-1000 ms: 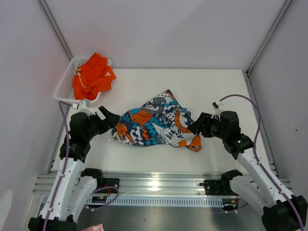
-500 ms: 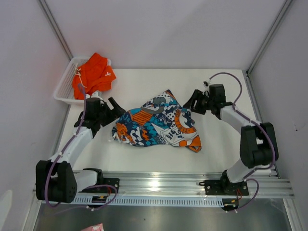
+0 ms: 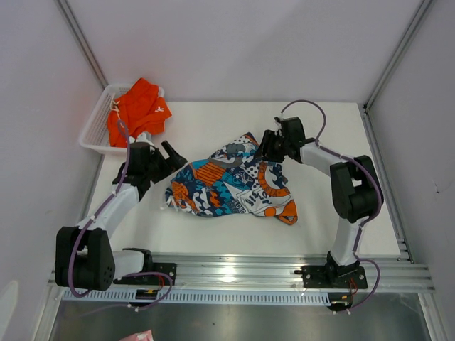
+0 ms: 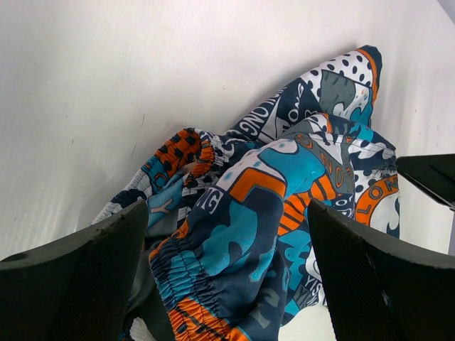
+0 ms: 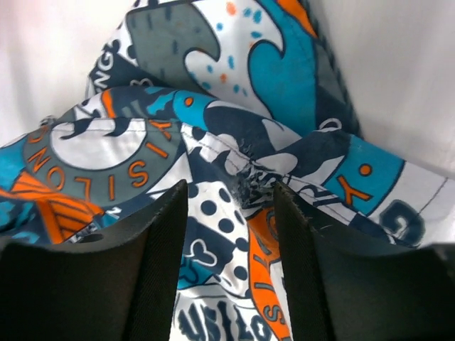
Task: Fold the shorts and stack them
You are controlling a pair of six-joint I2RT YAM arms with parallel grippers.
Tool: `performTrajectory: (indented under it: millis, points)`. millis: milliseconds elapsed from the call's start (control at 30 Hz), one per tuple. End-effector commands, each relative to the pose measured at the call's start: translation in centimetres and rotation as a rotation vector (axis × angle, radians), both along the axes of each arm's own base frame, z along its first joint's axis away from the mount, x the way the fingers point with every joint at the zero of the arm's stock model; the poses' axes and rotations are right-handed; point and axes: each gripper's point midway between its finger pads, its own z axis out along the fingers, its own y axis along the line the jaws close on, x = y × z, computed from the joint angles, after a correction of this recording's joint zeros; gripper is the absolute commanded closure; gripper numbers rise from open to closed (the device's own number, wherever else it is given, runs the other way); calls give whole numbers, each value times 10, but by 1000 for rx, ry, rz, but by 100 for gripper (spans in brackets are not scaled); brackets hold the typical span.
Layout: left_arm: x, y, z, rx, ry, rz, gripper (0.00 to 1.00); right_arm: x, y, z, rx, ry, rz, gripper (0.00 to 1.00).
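The printed shorts (image 3: pixel 231 181) lie crumpled in the middle of the table. My left gripper (image 3: pixel 170 158) is at their left end and stands open. In the left wrist view its fingers (image 4: pixel 85 284) straddle the gathered waistband of the printed shorts (image 4: pixel 234 234) without pinching it. My right gripper (image 3: pixel 267 146) is at the upper right edge of the shorts and is closing. Its jaws stand part way apart over a puckered fold of the printed shorts (image 5: pixel 249 177), and the pads (image 5: pixel 334 284) are not pressed on the cloth. The orange shorts (image 3: pixel 138 110) lie bunched in the basket.
The white mesh basket (image 3: pixel 96 131) sits at the table's far left corner, just behind my left arm. Metal frame posts run up both sides. The white table (image 3: pixel 334 128) has a rail along its near edge.
Both arms have stayed at the printed shorts. The right arm swung left to the upper edge and its jaws narrowed. The left gripper stayed wide.
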Motion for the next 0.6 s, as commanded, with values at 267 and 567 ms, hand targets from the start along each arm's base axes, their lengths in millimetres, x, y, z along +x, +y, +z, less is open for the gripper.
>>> performTrajectory:
  millis: [267,567]
  points:
    - [4,-5,8,-15,-49,-24,7,38,-9,-4,-298,-88,-69,94]
    - [2,-6,11,-19,-60,-32,7,7,5,77,-293,-384,-70,100]
